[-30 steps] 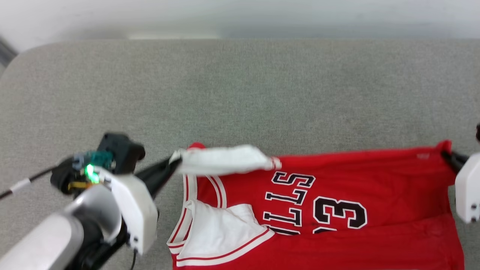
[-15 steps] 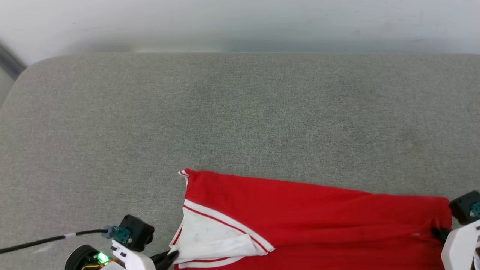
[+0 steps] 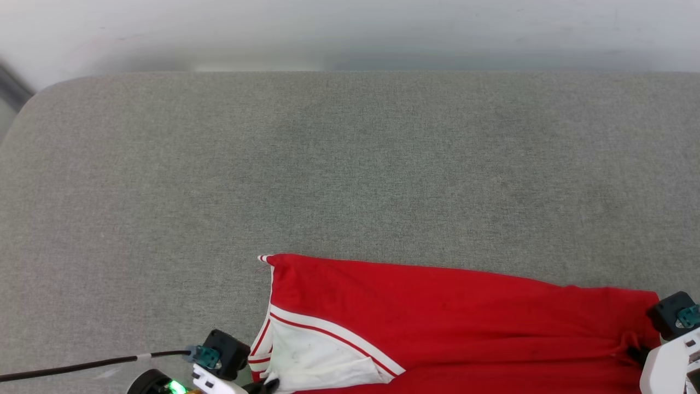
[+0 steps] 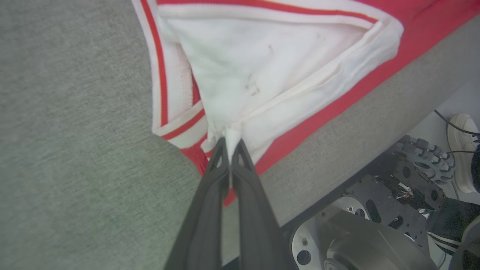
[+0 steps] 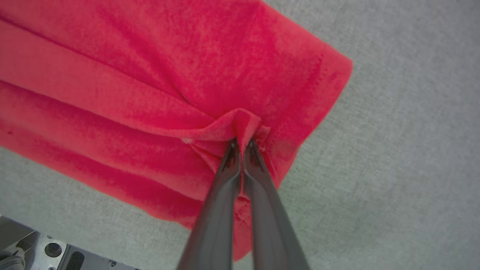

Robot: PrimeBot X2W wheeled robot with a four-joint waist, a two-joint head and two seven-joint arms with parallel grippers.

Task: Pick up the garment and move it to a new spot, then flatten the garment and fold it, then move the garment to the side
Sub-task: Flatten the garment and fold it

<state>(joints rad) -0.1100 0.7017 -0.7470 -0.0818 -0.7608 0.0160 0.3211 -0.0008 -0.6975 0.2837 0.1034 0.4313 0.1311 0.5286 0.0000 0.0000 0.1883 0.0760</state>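
Left tool (image 4: pixel 229 144) pinching garment (image 3: pixel 437 306) sleeve, right tool (image 5: pixel 243 144) pinching red edge, open cushion (image 3: pixel 350 164)

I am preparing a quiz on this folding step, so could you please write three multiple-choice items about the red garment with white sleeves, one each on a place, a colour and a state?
1. Where on the grey fabric surface does the red garment with white, red-striped sleeves lie in the head view?
A) along the far edge
B) along the near edge
C) in the far left corner

2. What colour is the cloth that the left gripper pinches?
A) white
B) black
C) green

3. What is the state of the right gripper?
A) wide open above the cloth
B) shut on a pinch of red cloth
C) shut on nothing

Answers:
1 B: the garment runs along the bottom of the head view.
2 A: the left wrist view shows white sleeve cloth at its tips.
3 B: the right wrist view shows red cloth bunched at its closed tips.
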